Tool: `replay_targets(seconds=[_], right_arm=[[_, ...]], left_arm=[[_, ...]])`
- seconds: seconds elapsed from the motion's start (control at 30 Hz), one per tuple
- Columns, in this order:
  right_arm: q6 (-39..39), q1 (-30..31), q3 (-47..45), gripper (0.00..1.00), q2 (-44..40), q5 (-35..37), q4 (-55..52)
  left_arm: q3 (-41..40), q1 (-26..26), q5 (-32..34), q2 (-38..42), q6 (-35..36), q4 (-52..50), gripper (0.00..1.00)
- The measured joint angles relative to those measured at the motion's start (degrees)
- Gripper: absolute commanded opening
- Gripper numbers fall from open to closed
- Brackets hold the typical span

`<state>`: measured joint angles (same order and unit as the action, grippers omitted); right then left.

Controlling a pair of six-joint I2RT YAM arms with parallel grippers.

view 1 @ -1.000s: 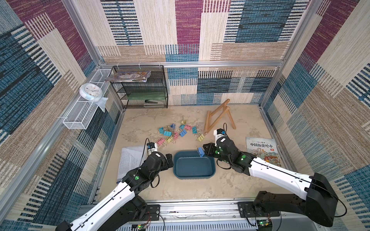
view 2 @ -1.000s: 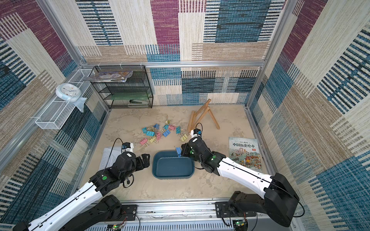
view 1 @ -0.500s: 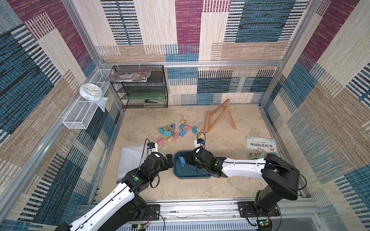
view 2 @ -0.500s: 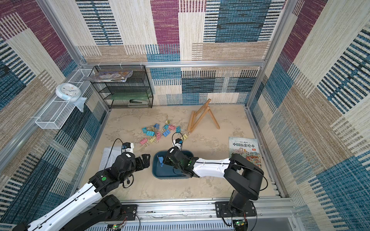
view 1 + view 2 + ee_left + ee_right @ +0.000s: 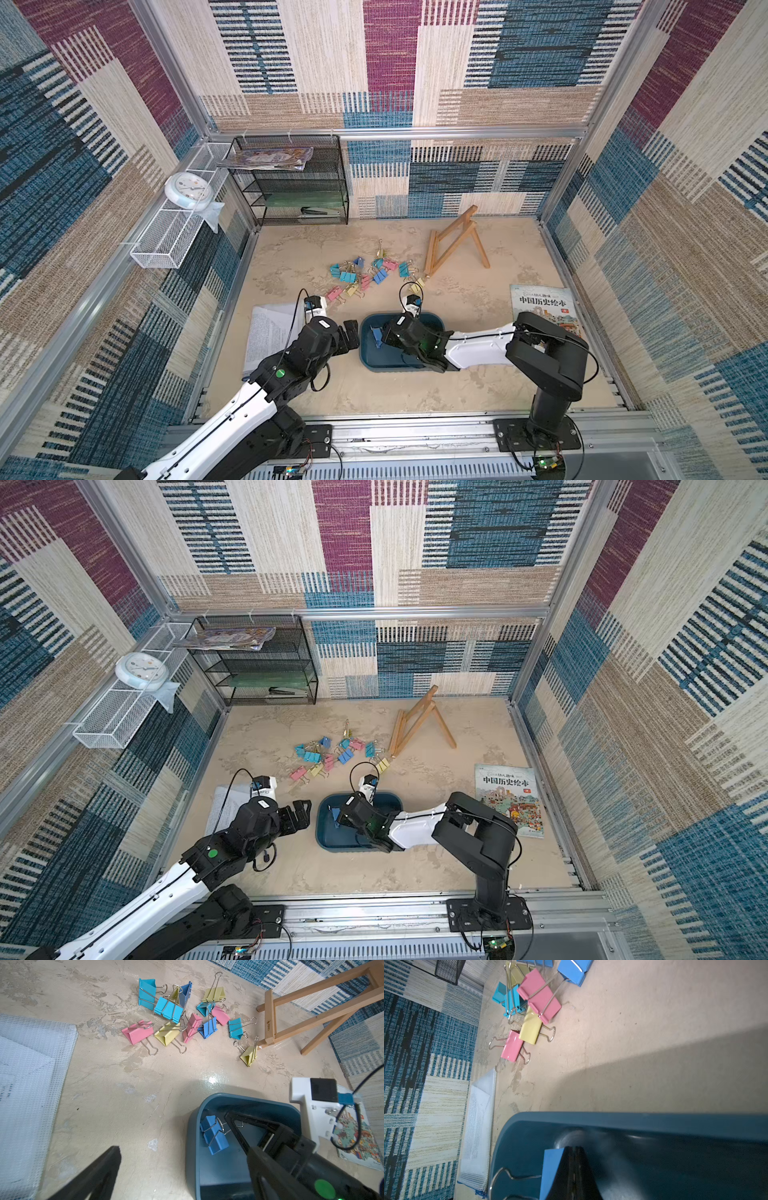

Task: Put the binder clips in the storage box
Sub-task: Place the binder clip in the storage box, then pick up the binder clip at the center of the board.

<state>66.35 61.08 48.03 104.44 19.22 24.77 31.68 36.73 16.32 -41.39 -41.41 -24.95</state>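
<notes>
The storage box (image 5: 432,321) is a dark teal tray near the table's front, seen in both top views (image 5: 325,838). My right gripper (image 5: 384,334) reaches into its left end, shut on a blue binder clip (image 5: 214,1136) that hangs just above the floor of the box (image 5: 633,1120). In the right wrist view the fingers (image 5: 574,1153) are pressed together against the clip (image 5: 550,1167). Several pastel binder clips (image 5: 365,274) lie in a loose pile behind the box (image 5: 187,1018). My left gripper (image 5: 351,333) hovers open and empty beside the box's left rim (image 5: 193,1147).
A wooden easel (image 5: 453,245) lies right of the pile. A picture book (image 5: 544,309) rests at the right edge, and a white mesh pouch (image 5: 270,332) lies at the left under my left arm. A black mesh rack (image 5: 295,187) and a white wire basket (image 5: 166,245) sit at the back left.
My right arm swung from the box's far right corner across to its left end, carrying the blue clip lower into the box. The left arm stayed still.
</notes>
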Motion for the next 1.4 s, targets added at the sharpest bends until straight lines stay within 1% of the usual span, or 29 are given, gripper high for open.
replay_targets(seconds=[0.07, 0.1, 0.27, 0.37, 0.5, 0.57, 0.67, 0.7, 0.77, 0.87, 0.97, 1.1, 1.2, 1.27, 1.33, 1.4], right_arm=[[-0.2, 0.1, 0.0, 0.00, 0.3, 0.0, 0.7], [-0.3, 0.1, 0.0, 0.02, 0.4, 0.0, 0.8], [-1.3, 0.3, 0.0, 0.16, 0.5, -0.3, 1.2], [-2.1, 0.3, -0.6, 0.20, 0.1, -0.5, 1.0], [-4.0, 0.4, -1.2, 0.30, -2.4, -0.5, -0.1], [-5.3, 0.4, -1.3, 0.37, -4.1, -0.4, -1.3], [-6.8, 0.4, -1.3, 0.53, -7.5, 0.5, -4.0], [-7.2, 0.4, -1.0, 0.56, -8.9, 1.4, -5.6], [-8.4, 0.3, -0.3, 0.58, -11.5, 3.2, -8.9], [-12.2, 0.0, 2.3, 0.58, -14.7, 5.8, -13.1], [-18.0, -2.0, 8.7, 0.57, -14.3, 4.5, -17.8], [-25.2, -5.5, 21.9, 0.56, -7.7, 1.0, -26.4], [-29.1, -8.2, 27.9, 0.55, -2.7, -4.1, -31.0], [-31.0, -11.1, 31.6, 0.55, 1.2, -7.3, -34.2], [-32.4, -13.6, 36.1, 0.55, 5.3, -8.1, -38.1], [-33.3, -15.3, 40.9, 0.55, 9.3, -7.1, -42.4]], left_arm=[[0.0, 0.0, 0.0, 0.0, 0.0, -0.4, 0.99], [0.0, 0.0, 0.0, 0.0, 0.0, -0.5, 0.99], [0.0, 0.0, 0.0, 0.0, 0.0, -0.8, 0.99], [0.0, 0.0, 0.0, -0.1, 0.0, -0.9, 0.99], [0.0, 0.0, 0.0, -0.2, -0.2, -0.9, 0.99], [0.0, 0.0, 0.0, -0.2, -0.2, -0.9, 0.99], [0.0, 0.0, 0.0, -0.2, -0.2, -0.9, 0.99], [0.0, 0.0, 0.0, -0.2, -0.2, -0.9, 0.99], [0.0, 0.0, 0.0, -0.2, -0.3, -0.9, 0.99], [0.1, 0.0, 0.0, -0.2, -0.4, -0.9, 0.99], [0.7, 0.0, -0.1, -0.2, -0.5, -1.3, 0.99], [1.4, 0.0, -0.2, 0.0, -0.7, -1.7, 0.99], [1.5, 0.0, -0.2, 0.3, -0.8, -2.2, 0.99], [1.5, 0.0, -0.3, 0.7, -1.0, -2.2, 0.99], [1.4, 0.0, -0.3, 1.0, -1.2, -2.3, 0.99], [1.2, 0.0, -0.5, 1.3, -1.4, -2.4, 0.99]])
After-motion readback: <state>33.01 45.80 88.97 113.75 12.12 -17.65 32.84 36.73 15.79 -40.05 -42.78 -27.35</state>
